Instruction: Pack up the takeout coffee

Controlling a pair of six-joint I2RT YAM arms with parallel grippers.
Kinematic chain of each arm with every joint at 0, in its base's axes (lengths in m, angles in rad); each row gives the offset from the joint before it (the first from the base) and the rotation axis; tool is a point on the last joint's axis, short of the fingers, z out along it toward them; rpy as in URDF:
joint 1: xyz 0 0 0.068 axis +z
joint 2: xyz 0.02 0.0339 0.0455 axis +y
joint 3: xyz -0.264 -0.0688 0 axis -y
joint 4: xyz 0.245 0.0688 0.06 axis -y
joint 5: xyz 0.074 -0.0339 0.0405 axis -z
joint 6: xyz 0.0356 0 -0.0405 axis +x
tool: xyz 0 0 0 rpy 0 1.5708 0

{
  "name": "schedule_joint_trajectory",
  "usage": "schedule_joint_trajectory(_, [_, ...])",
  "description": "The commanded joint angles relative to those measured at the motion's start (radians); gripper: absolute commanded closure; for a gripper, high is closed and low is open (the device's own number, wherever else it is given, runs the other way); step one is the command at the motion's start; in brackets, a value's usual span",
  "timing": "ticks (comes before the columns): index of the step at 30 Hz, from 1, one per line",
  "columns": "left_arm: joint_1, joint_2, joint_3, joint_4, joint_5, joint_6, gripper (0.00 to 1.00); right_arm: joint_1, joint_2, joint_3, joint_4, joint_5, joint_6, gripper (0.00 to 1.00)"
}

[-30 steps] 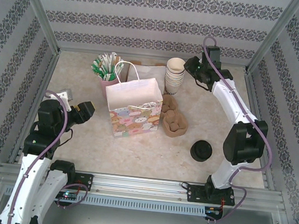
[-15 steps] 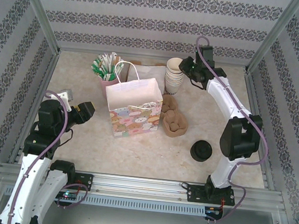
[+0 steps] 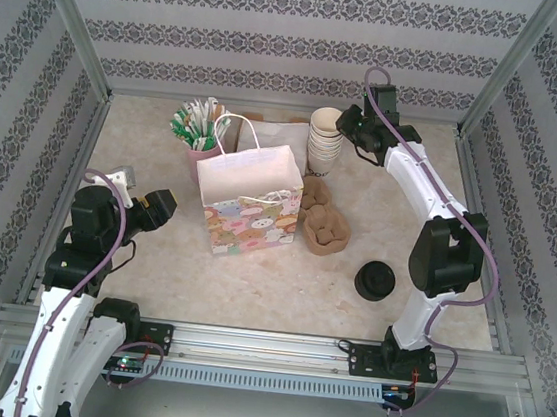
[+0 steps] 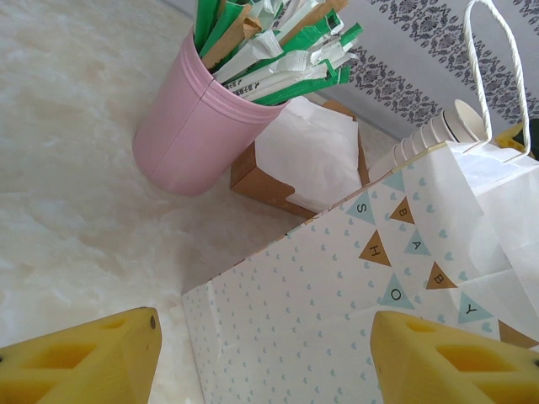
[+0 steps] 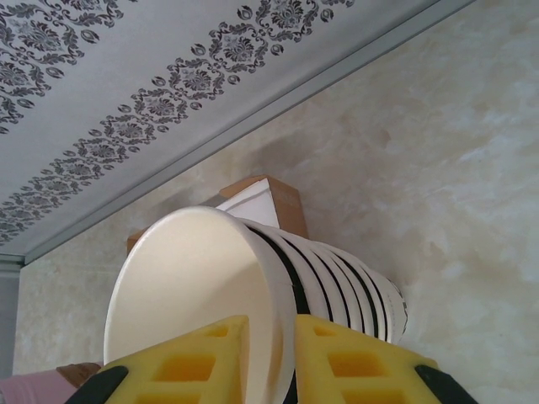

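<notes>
Right fingers (image 5: 198, 362) are closing on the rim of the top paper cup (image 5: 185, 286) on the stack. Left fingers (image 4: 84, 362) stand open, facing the gift bag (image 4: 337, 303). The empty cup carrier stands on the desk (image 3: 250, 281), right of the bag, untouched

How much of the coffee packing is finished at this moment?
Nothing looks packed: the empty cup carrier stands on the table, outside the gift bag. In hand: nothing yet; the right gripper is closing on the top paper cup's rim; the left gripper is open, facing the bag. Left: lifting the coffee into the bag.
</notes>
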Motion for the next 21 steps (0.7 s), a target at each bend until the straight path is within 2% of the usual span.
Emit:
schedule_joint_trajectory(1, [0.013, -0.008, -0.006, -0.004, -0.010, 0.017, 0.33, 0.012, 0.014, 0.039, -0.019, 0.023, -0.013, 0.78])
schedule_joint_trajectory(16, [0.013, -0.008, -0.004, -0.009, -0.024, 0.020, 0.33, 0.013, 0.027, 0.058, -0.034, 0.024, -0.028, 0.88])
schedule_joint_trajectory(21, [0.013, -0.009, -0.004, -0.009, -0.027, 0.022, 0.33, 0.012, 0.016, 0.066, -0.042, 0.029, -0.045, 0.95])
